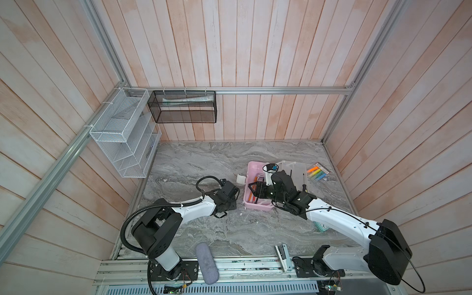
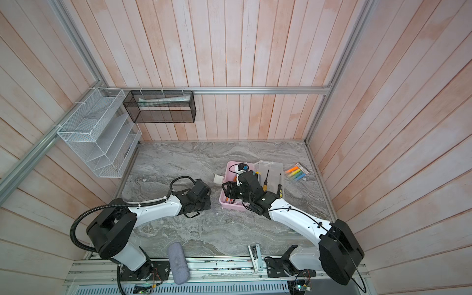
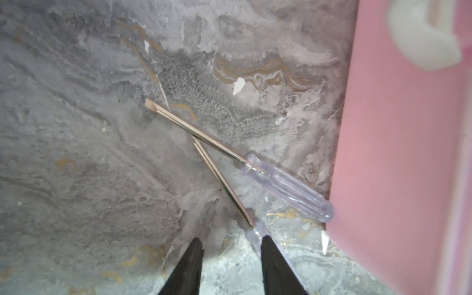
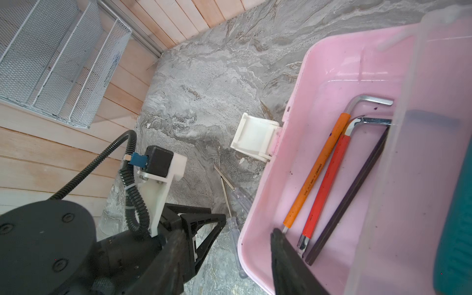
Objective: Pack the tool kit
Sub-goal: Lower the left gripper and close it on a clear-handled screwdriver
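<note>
The pink box (image 1: pixel 258 207) (image 2: pixel 229 207) stands open right of the table's middle, its frosted lid (image 1: pixel 296 173) folded out to the right. Three hex keys (image 4: pixel 324 184) lie inside it. Two black-yellow screwdrivers (image 2: pixel 265 182) rest on the lid. Two clear-handled screwdrivers (image 3: pixel 286 186) (image 4: pixel 237 194) lie crossed on the marble beside the box's left wall. My left gripper (image 3: pixel 231 240) (image 1: pixel 233 195) is low over them, open, with one finger over the nearer handle. My right gripper (image 4: pixel 227 235) (image 1: pixel 251 190) is open, held well above the box.
A packet of highlighters (image 1: pixel 318 172) lies right of the lid. A grey pouch (image 1: pixel 207 263) and a stapler-like thing (image 1: pixel 282 252) sit at the front edge. A pale teal item (image 1: pixel 320 226) shows under the right arm. A white wire rack (image 1: pixel 122 138) and a black mesh basket (image 1: pixel 182 107) hang on the walls.
</note>
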`<state>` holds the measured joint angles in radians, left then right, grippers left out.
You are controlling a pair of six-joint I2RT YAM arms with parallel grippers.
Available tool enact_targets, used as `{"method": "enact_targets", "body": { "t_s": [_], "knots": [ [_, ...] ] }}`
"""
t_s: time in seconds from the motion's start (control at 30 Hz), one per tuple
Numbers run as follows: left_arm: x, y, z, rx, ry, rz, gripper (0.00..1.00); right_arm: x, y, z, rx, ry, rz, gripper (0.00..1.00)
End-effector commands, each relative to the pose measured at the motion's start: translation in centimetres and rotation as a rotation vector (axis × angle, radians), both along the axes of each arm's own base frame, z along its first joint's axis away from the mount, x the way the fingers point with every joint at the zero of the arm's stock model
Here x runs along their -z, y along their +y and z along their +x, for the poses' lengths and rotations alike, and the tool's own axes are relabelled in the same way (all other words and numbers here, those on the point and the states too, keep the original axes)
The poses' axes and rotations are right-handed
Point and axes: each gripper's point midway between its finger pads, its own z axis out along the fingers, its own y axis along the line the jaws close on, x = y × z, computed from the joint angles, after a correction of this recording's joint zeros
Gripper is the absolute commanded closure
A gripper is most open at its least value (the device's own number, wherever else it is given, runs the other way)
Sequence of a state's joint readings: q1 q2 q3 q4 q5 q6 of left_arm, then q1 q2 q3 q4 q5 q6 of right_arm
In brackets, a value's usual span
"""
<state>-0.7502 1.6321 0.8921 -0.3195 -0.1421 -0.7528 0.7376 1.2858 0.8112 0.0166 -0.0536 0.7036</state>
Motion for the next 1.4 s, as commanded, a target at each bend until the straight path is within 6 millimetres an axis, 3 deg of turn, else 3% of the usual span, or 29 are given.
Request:
{"method": "enact_targets", "body": {
  "t_s": [0.0,0.2,0.5,0.7,0.93,1.1,1.37],
  "knots": [
    [-0.9,-0.8,0.5,-0.012,-0.018,-0.009,0.59,-0.3,-0.3,0.2,-0.005,-0.015,0.026,0.47],
    [0.6,-2.0,0.4,-0.004,0.021,0.018,0.59,-0.2,-1.0,0.4,-0.003,-0.017,0.040,0.47],
    [2.1,-2.1,0.0,-0.008,0.064,0.049,0.65,0.2,-2.5,0.3,-0.002,-0.005,0.077,0.47],
    [2.8,-2.2,0.2,0.002,0.075,0.080,0.81,0.3,-3.0,0.4,0.001,-0.003,0.101,0.47],
    [2.7,-1.7,0.3,0.010,0.064,0.115,0.81,0.5,-3.2,0.6,0.010,0.002,0.103,0.47],
    [2.7,-1.3,0.2,0.013,0.055,0.124,0.87,0.4,-3.1,0.7,0.014,0.005,0.111,0.47],
    [0.5,-0.7,0.4,0.008,0.010,0.094,0.87,-0.2,-3.1,0.8,0.017,-0.002,0.121,0.47]
  ]
}}
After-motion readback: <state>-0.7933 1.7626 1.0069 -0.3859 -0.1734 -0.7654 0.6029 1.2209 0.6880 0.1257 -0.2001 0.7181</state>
